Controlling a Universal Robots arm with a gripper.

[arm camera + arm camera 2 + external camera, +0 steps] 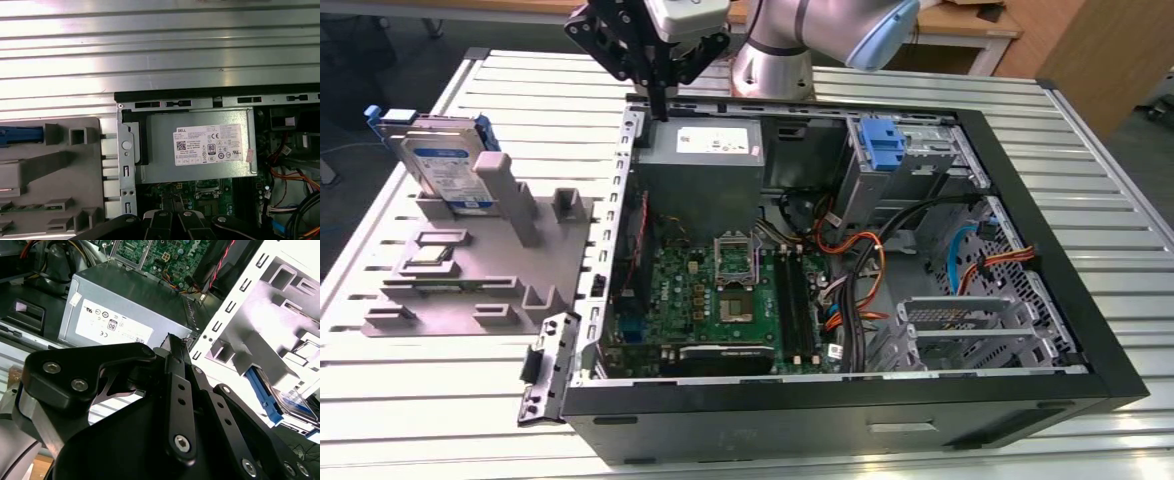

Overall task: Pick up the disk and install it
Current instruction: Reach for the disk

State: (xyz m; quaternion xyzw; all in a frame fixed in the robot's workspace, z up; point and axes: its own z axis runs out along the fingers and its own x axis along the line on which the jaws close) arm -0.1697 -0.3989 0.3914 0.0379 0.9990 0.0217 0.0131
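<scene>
The disk, silver-grey with a white-and-blue label and blue side rails, stands on edge in a grey fixture at the exterior view's left, outside the computer case. Its blue rail also shows in the second wrist view as disk and in the first wrist view as disk. My gripper hangs over the case's back left corner, above the grey power supply, well apart from the disk. The gripper is shut with nothing in it, its black fingers pressed together; the gripper points down at the case's back rim beside the power supply.
The open black computer case lies on a ribbed metal table. Inside are a green motherboard, cable bundles, a blue latch piece and metal drive cages. The case's hinged side bracket sticks out beside the fixture.
</scene>
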